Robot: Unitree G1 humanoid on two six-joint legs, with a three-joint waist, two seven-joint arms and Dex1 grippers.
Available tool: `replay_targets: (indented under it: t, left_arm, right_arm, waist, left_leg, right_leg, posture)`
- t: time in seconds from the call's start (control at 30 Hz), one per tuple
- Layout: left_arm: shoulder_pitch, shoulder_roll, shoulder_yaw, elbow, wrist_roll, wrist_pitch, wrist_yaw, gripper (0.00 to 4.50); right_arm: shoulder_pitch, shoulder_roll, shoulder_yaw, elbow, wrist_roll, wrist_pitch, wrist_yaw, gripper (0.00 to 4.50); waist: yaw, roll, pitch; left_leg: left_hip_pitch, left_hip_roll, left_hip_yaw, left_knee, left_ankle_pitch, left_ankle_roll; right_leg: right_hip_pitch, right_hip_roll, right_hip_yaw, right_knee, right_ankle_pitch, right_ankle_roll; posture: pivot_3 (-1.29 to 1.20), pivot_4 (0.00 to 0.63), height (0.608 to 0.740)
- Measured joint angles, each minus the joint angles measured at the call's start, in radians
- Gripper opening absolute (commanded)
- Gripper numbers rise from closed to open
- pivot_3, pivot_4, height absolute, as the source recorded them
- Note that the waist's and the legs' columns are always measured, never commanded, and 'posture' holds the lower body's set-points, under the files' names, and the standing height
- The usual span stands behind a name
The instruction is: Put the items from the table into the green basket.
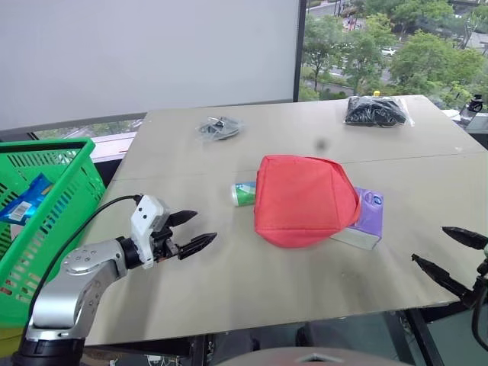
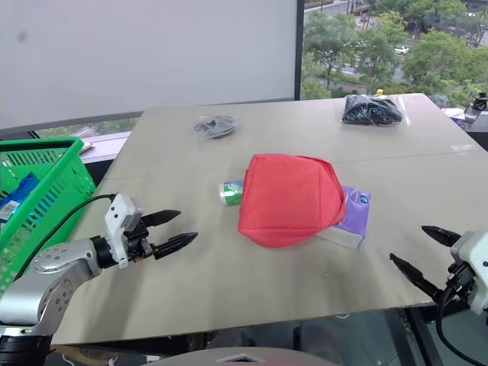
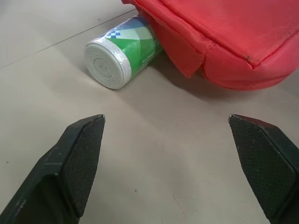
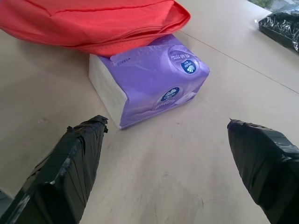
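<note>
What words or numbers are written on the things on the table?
Purple packet: round blue logos and a line of small print, too blurred to read.
Green-and-white roll: a checked pattern, no letters legible.
Blue packet in the green basket: print too small to read.

We see red pouch [image 2: 290, 198] mid-table [image 2: 229, 274], lying over roll [image 2: 230, 192] and purple packet [image 2: 351, 219] | two clear bags [image 2: 371, 110] [image 2: 214, 125] at far edge | green basket [image 2: 42, 202] left | left gripper [image 2: 177, 231] and right gripper [image 2: 422, 250] spread wide, empty
</note>
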Motion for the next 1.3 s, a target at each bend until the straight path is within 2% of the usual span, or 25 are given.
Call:
replay_targets:
  t: [0.2, 0.37, 0.57, 0.77, 0.93, 1.07, 1.13, 1.23, 1.3]
  left_arm:
    - [-0.034, -0.017, -0.007, -0.014, -0.001, -0.005, 0.017, 4.37]
    - [-0.048, -0.03, -0.019, -0.059, -0.005, -0.048, 0.008, 4.37]
    - [-0.05, -0.027, -0.048, -0.132, -0.03, -0.059, -0.041, 4.37]
    - [0.005, -0.007, -0.051, -0.201, -0.051, -0.055, -0.077, 4.37]
    - [0.031, -0.003, -0.052, -0.208, -0.092, 0.034, -0.045, 4.37]
    - [-0.078, -0.014, -0.147, -0.208, -0.1, 0.232, 0.086, 4.37]
    - [-0.166, -0.061, -0.181, -0.194, -0.127, 0.35, 0.158, 4.37]
    - [-0.329, -0.181, -0.21, -0.131, -0.209, 0.56, 0.272, 4.37]
    - [-0.369, -0.204, -0.213, -0.09, -0.223, 0.625, 0.304, 4.37]
  right_arm:
    - [-0.098, -0.005, 0.081, -0.006, -0.046, -0.025, -0.049, 4.49]
    - [-0.201, -0.083, 0.175, -0.083, -0.039, 0.013, -0.054, 4.49]
    - [-0.425, -0.211, 0.436, -0.096, -0.18, -0.004, -0.053, 4.49]
    - [-0.527, -0.272, 0.638, -0.026, -0.326, -0.11, 0.0, 4.49]
    - [-0.589, -0.258, 0.661, 0.015, -0.326, -0.128, 0.009, 4.49]
    - [-0.61, -0.256, 0.657, 0.005, -0.295, -0.105, 0.011, 4.49]
    - [-0.594, -0.256, 0.621, -0.021, -0.251, -0.06, 0.012, 4.49]
    - [-0.513, -0.256, 0.486, -0.134, -0.102, 0.065, 0.014, 4.49]
    - [-0.478, -0.257, 0.421, -0.181, -0.027, 0.129, 0.015, 4.49]
  waist:
    - [0.0, 0.0, 0.001]
    - [0.004, 0.001, 0.001]
    - [0.004, -0.001, 0.003]
    - [0.024, -0.003, 0.004]
    - [0.043, -0.005, 0.006]
    - [0.066, -0.006, 0.007]
    - [0.071, -0.006, 0.007]
    - [0.072, -0.007, 0.006]
    - [0.058, -0.007, 0.006]
  left_leg:
    - [0.0, 0.0, 0.0, 0.0, 0.0, 0.0]
    - [0.0, 0.0, -0.001, -0.001, 0.0, 0.0]
    - [0.0, 0.0, -0.001, -0.001, 0.0, 0.0]
    - [0.002, 0.0, -0.001, -0.001, 0.0, 0.0]
    - [0.003, 0.0, -0.002, 0.0, 0.0, 0.0]
    - [0.003, -0.002, -0.004, 0.0, 0.0, 0.0]
    - [0.002, -0.003, -0.006, 0.0, 0.0, 0.0]
    - [-0.003, -0.002, -0.008, 0.002, 0.0, 0.0]
    - [-0.004, -0.002, -0.008, 0.002, 0.0, 0.0]
  right_leg:
    - [0.0, 0.0, 0.0, 0.0, 0.0, 0.0]
    - [0.0, 0.0, 0.0, 0.0, 0.002, -0.003]
    - [0.0, 0.0, -0.001, -0.001, 0.002, -0.003]
    - [-0.002, 0.0, -0.001, -0.002, 0.002, -0.004]
    - [-0.002, 0.0, -0.002, -0.001, 0.002, -0.004]
    - [-0.001, -0.001, -0.003, -0.001, 0.002, -0.004]
    - [-0.001, -0.002, -0.003, -0.001, 0.003, -0.003]
    - [-0.005, -0.001, -0.004, 0.0, 0.003, -0.004]
    - [-0.005, -0.001, -0.004, 0.0, 0.003, -0.004]
  posture:
    - [-0.07, 0.0, 0.74]
    - [-0.06, 0.0, 0.74]
    - [-0.03, 0.0, 0.74]
    - [0.02, 0.0, 0.74]
    - [0.04, 0.0, 0.74]
    - [-0.01, 0.0, 0.74]
    - [-0.02, 0.0, 0.74]
    - [-0.07, 0.0, 0.74]
    - [-0.11, 0.0, 0.74]
